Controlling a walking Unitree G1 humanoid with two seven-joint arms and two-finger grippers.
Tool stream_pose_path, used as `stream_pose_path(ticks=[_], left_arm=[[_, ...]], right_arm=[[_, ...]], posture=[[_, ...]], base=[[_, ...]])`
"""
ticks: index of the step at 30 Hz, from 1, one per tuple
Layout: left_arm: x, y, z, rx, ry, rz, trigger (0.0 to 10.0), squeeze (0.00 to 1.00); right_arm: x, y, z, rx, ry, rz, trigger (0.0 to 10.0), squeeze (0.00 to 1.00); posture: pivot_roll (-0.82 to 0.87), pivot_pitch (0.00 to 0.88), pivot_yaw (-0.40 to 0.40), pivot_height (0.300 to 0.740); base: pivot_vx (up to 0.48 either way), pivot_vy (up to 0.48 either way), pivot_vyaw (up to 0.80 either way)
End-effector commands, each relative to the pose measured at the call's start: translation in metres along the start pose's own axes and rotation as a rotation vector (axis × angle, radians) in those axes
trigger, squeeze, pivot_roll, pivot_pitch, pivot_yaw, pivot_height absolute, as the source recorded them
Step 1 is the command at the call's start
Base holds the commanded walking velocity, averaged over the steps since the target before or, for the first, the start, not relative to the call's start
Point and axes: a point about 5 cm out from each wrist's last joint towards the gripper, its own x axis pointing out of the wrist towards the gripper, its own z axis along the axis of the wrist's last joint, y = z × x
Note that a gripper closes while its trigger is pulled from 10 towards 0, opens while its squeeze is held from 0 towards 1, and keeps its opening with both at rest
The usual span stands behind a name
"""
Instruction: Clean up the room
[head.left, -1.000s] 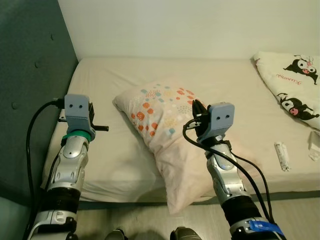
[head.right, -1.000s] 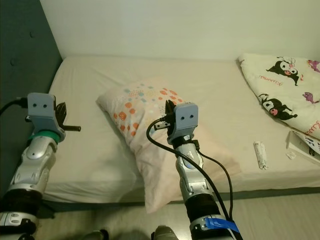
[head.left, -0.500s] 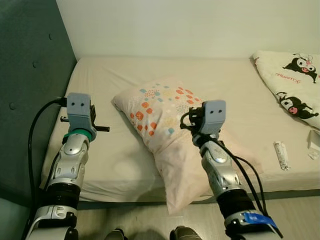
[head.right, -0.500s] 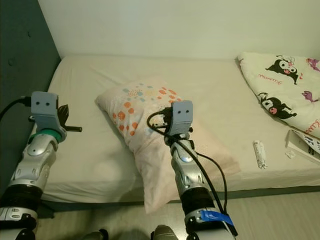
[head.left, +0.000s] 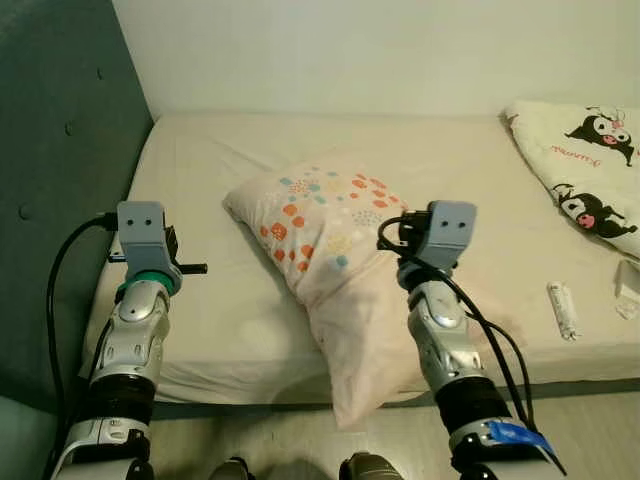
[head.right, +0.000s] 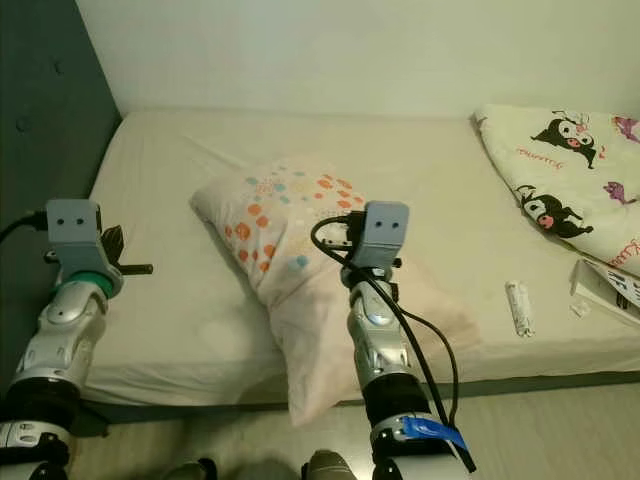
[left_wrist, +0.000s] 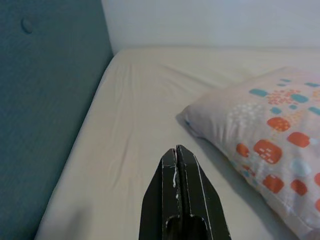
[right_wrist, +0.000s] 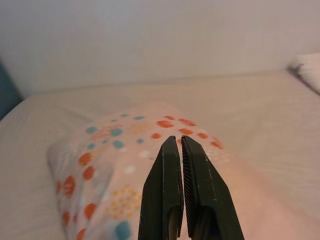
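Note:
A pale pink pillow (head.left: 320, 250) with coloured dots lies askew on the cream mattress (head.left: 250, 160), its lower corner hanging over the front edge. My right gripper (right_wrist: 179, 140) hovers over the pillow's right half, its fingers shut with nothing between them. My left gripper (left_wrist: 176, 150) is shut and empty above the mattress's left side, left of the pillow and near the teal headboard (head.left: 60, 150).
A cream blanket (head.left: 590, 170) with black cartoon figures is heaped at the far right of the bed. A small white tube (head.left: 563, 310) and a white box (head.left: 628, 285) lie near the front right edge. The floor runs along the bed's front.
My left gripper has drifted left and a little lower. My right gripper swung left over the pillow, then back to the right. Both have stayed shut.

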Motion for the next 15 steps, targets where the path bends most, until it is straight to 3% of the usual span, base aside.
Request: stream_pose_path(ticks=[1,7,10,11,15], left_arm=[[-0.005,-0.007,0.005,0.038,-0.059,-0.041,10.0,0.0],[-0.012,-0.011,0.013,0.073,-0.134,-0.077,10.0,0.0],[-0.017,-0.013,0.015,0.092,-0.16,-0.081,10.0,0.0],[-0.025,-0.019,0.016,0.111,-0.188,-0.104,10.0,0.0],[-0.029,-0.021,0.017,0.12,-0.197,-0.114,10.0,0.0]], right_arm=[[-0.005,-0.005,0.001,-0.009,-0.036,0.035,10.0,0.0],[-0.007,-0.006,0.015,-0.039,-0.131,0.026,10.0,0.0],[-0.01,0.001,0.02,-0.036,-0.176,0.044,10.0,0.0],[-0.016,0.01,0.02,-0.035,-0.199,0.056,10.0,0.0],[-0.02,0.015,0.02,-0.034,-0.203,0.064,10.0,0.0]], posture=[[-0.01,0.0,-0.037,0.74],[-0.02,0.0,-0.032,0.74],[-0.01,0.0,-0.03,0.74],[-0.01,0.0,-0.02,0.74],[-0.01,0.0,-0.014,0.74]], base=[[0.0,0.0,0.0],[0.0,0.0,0.0],[0.0,0.0,0.0],[0.0,0.0,0.0],[0.0,0.0,0.0]])
